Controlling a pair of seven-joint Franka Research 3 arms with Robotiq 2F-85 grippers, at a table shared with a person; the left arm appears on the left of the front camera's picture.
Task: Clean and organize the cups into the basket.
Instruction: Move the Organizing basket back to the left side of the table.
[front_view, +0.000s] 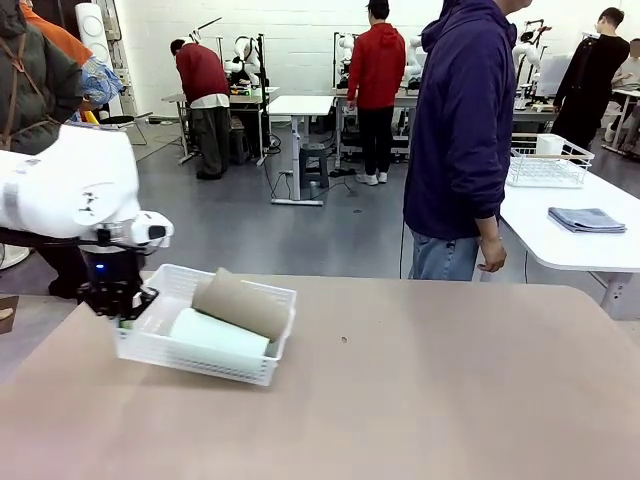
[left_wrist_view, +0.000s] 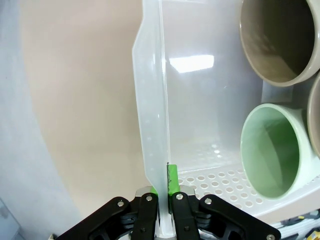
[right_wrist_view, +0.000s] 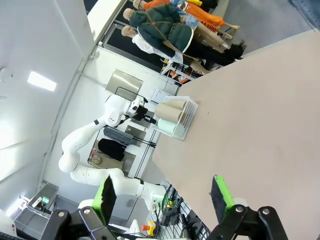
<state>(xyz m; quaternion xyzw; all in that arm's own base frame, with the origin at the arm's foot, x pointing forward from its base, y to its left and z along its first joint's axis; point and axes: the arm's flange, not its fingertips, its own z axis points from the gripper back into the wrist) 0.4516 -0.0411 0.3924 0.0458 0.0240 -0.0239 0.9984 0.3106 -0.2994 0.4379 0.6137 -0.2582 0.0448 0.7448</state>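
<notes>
At table's left edge, the left gripper (left_wrist_view: 165, 192) pinches the white basket (front_view: 242, 369) wall, mint cup (front_view: 218, 334) and tan cup (front_view: 243, 300) inside; drag slowly, level, avoiding tipping.

Left gripper (front_view: 122, 312) clamps the left end of a basket (front_view: 262, 368) holding tan cup (front_view: 240, 303) and mint cup (front_view: 218, 335) on the table (front_view: 420, 400).

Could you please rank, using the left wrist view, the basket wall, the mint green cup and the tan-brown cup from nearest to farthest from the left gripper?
1. Basket wall: clamped between the shut fingers of the left gripper.
2. Mint green cup: lying inside the basket, to the right, mouth facing the camera.
3. Tan-brown cup: farther along the basket, at the upper right.
</notes>
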